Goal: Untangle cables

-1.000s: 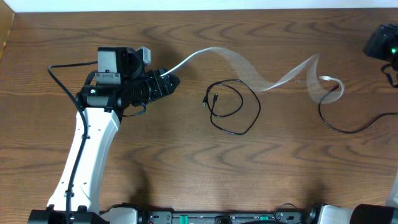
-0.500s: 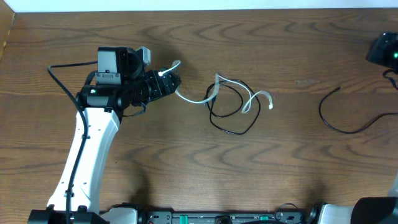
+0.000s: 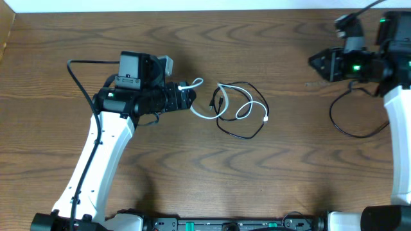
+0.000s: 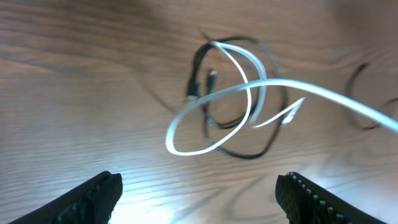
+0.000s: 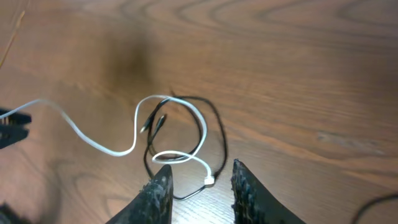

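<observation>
A white cable (image 3: 209, 117) lies in loose curls across a black cable (image 3: 244, 136) that forms a loop mid-table. One white end (image 3: 200, 81) rests by the tip of my left gripper (image 3: 192, 99). That gripper (image 4: 205, 199) is wide open with nothing between its fingers; the white cable (image 4: 186, 112) and black loop (image 4: 249, 155) lie ahead of it. Another black cable (image 3: 343, 128) curves at the right. My right gripper (image 3: 313, 63) hovers above it at the back right, open and empty (image 5: 202, 193), looking down on the white cable (image 5: 112, 149) and black loop (image 5: 221, 140).
The left arm's thick black wire (image 3: 77, 70) arcs beside its wrist. The table's far edge (image 3: 192, 10) meets a white wall. A wooden edge (image 3: 6, 32) shows at the back left corner.
The white cable, reaching from the left gripper toward the right side of the table a second ago, has sprung back onto the black loop. The left gripper moved right; the right arm swung into view.
</observation>
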You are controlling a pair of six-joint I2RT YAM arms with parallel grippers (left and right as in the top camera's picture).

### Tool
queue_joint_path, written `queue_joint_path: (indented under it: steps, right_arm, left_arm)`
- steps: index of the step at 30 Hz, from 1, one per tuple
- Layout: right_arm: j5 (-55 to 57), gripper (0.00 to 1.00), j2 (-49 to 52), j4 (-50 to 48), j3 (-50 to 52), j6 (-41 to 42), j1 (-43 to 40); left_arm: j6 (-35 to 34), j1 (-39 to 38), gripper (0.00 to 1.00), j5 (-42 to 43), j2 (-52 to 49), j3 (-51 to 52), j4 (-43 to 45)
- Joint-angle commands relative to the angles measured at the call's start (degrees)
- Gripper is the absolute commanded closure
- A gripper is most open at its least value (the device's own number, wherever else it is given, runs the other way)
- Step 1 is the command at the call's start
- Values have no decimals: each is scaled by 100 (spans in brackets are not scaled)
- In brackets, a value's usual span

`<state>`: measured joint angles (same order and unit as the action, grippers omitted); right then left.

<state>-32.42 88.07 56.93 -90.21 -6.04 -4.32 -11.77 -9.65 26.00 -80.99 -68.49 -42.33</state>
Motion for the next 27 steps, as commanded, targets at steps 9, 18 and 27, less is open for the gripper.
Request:
queue_joint_path:
  steps: [9,18,27]
  right_arm:
    - [-118,69,44,118,142,-857,1281]
    - [-966,63,44,511,142,-3259,2120]
    - [-1788,56,44,459,142,-3757,2535]
  left_arm:
    - [1274,-518,16,87,94,-9,-195]
    - [1307,-516,16,1294,96,-9,105]
    - [1305,-518,16,1735,94,-9,103]
